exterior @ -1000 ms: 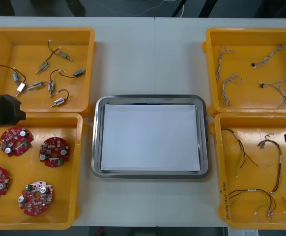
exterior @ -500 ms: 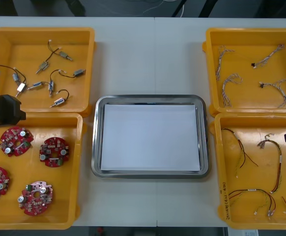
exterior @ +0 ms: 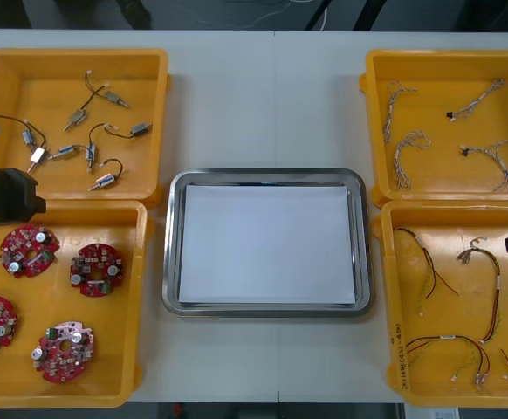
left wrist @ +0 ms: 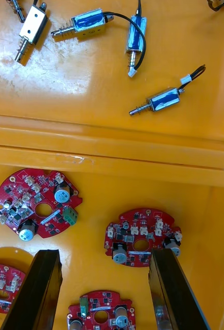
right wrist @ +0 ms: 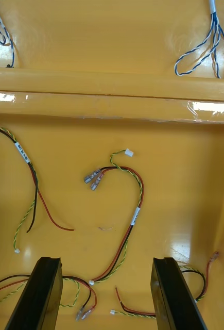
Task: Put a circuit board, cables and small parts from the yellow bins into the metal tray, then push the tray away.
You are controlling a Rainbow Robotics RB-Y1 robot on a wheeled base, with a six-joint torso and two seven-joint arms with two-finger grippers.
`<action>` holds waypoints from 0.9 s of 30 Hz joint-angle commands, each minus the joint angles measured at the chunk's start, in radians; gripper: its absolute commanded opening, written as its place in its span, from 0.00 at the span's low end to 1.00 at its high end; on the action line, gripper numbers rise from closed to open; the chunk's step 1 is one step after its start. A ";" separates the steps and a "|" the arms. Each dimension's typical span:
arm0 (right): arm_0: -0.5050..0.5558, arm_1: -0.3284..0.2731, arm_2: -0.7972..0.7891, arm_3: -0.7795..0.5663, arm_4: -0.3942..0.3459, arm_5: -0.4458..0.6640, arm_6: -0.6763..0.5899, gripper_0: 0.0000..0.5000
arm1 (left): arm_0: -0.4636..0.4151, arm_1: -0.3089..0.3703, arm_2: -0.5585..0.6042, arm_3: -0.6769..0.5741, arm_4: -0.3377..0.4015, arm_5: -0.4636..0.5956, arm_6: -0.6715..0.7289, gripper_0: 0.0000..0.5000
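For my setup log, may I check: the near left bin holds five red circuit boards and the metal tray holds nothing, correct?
No: the front view shows four red circuit boards in the near left bin, not five. The metal tray holds nothing. The left tool hangs open over the boards, the right tool open over the near right bin.

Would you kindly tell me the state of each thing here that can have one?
Metal tray, white inside, nothing placed in it yet.
Circuit boards, four, lying flat, none gripped.
Small metal parts, loose, none gripped.
Red and yellow cables, loose, none gripped.
Blue and white cables, loose, none gripped.
Left pincer, open, above the circuit boards.
Right pincer, open, above the red and yellow cables.
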 commanded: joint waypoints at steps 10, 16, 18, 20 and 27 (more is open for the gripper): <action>0.009 0.006 0.006 -0.028 0.003 0.003 -0.047 1.00 | 0.000 0.044 -0.007 -0.009 -0.010 0.006 -0.012 1.00; 0.009 0.006 0.006 -0.028 0.003 0.003 -0.047 1.00 | 0.000 0.044 -0.007 -0.009 -0.010 0.006 -0.012 1.00; 0.009 0.006 0.006 -0.028 0.003 0.003 -0.047 1.00 | 0.000 0.044 -0.007 -0.009 -0.010 0.006 -0.012 1.00; 0.009 0.006 0.006 -0.028 0.003 0.003 -0.047 1.00 | 0.000 0.044 -0.007 -0.009 -0.010 0.006 -0.012 1.00; 0.009 0.006 0.006 -0.028 0.003 0.003 -0.047 1.00 | 0.000 0.044 -0.007 -0.009 -0.010 0.006 -0.012 1.00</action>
